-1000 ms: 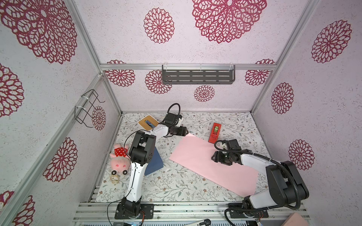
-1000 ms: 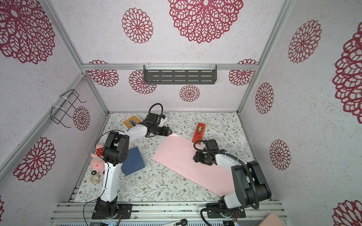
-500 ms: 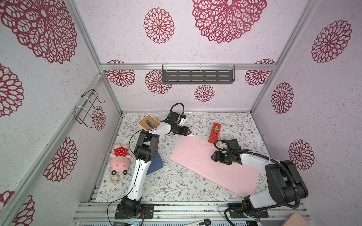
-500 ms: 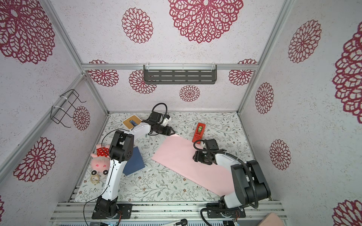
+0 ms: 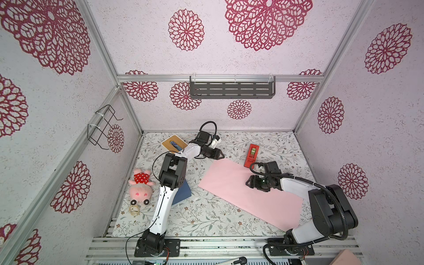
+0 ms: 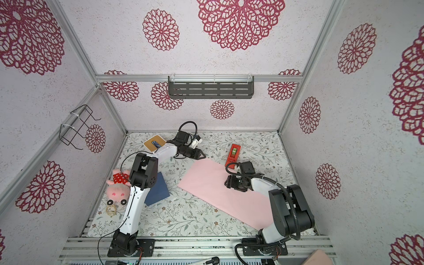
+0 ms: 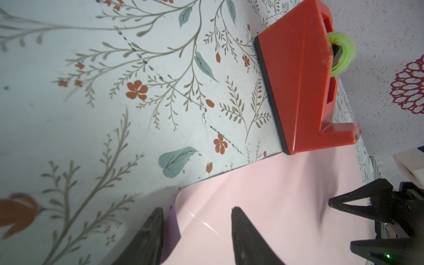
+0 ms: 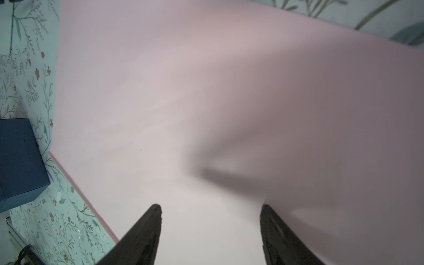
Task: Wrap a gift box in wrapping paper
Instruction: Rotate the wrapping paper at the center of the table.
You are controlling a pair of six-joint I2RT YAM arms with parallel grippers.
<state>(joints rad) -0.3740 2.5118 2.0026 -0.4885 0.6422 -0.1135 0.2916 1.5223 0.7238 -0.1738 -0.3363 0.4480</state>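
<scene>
On the floral-patterned worktop (image 5: 206, 218), a red plastic tape dispenser (image 5: 252, 154) with a green roll is set toward the back, and a white box with a wooden slotted top (image 5: 174, 143) at the back left. A pink plush pig in a red dotted dress (image 5: 140, 187) is laid near the left edge. A grey slotted shelf (image 5: 231, 89) is mounted on the back wall.

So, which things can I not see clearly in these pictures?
- gift box: the left arm covers much of it in both top views; the right wrist view's edge cuts it off.
- wrapping paper: the right arm covers part of its near end; its underside faces down.
- left gripper: in the left wrist view, contact with the paper's corner is unclear.
</scene>
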